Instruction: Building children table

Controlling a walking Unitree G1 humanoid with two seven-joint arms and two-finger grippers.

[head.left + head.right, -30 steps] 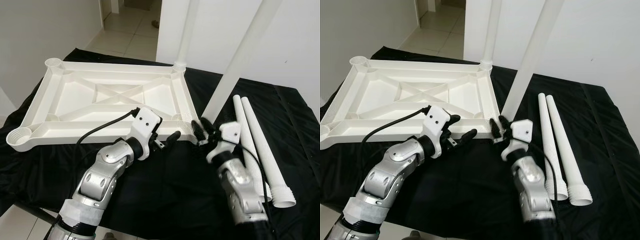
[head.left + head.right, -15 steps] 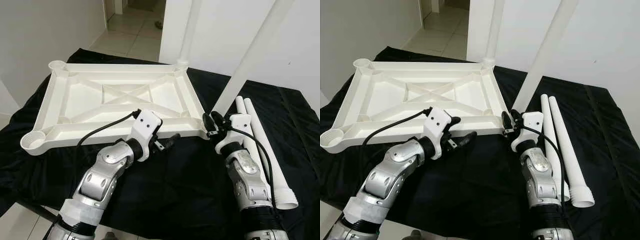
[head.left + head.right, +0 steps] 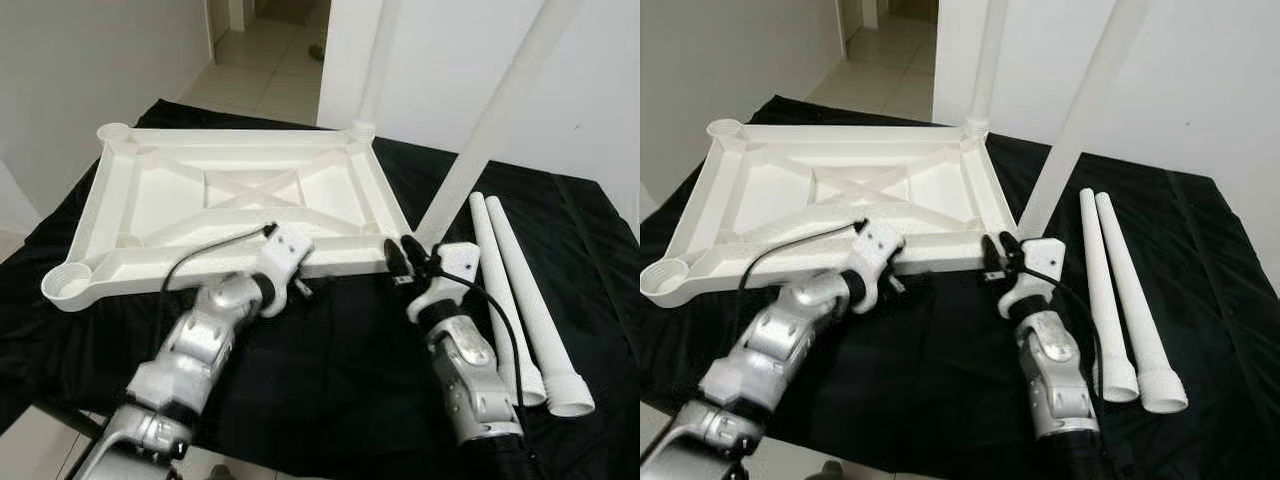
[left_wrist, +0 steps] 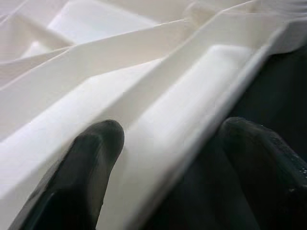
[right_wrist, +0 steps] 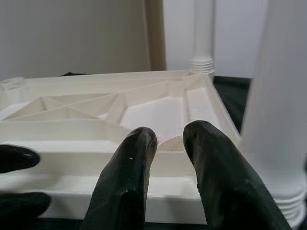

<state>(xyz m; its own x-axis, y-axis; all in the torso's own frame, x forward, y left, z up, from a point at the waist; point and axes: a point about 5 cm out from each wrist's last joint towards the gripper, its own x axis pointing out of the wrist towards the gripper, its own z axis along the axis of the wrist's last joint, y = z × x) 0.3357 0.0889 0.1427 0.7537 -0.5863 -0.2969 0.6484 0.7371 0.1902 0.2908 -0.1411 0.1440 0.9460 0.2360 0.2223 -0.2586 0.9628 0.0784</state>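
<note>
The white tabletop [image 3: 150, 215] lies upside down on the black cloth. One white leg [image 3: 378, 60] stands in its far right corner socket. Another leg [image 3: 485, 135] rises tilted from the near right corner. My left gripper [image 3: 300, 288] is at the near rim, open, with its fingers [image 4: 91, 158] either side of that rim [image 4: 192, 110]. My right gripper [image 3: 398, 262] hovers at the near right corner beside the tilted leg's base. Its fingers [image 5: 134, 158] are slightly apart and hold nothing.
Two loose white legs [image 3: 505, 290] lie side by side on the cloth [image 3: 340, 370] to my right, threaded ends toward me. The cloth's front edge drops to the floor at bottom left. White walls stand behind, with a tiled doorway [image 3: 270, 60] beyond.
My left gripper has moved down so its fingers now straddle the near rim. My right gripper is still beside the tilted leg's base.
</note>
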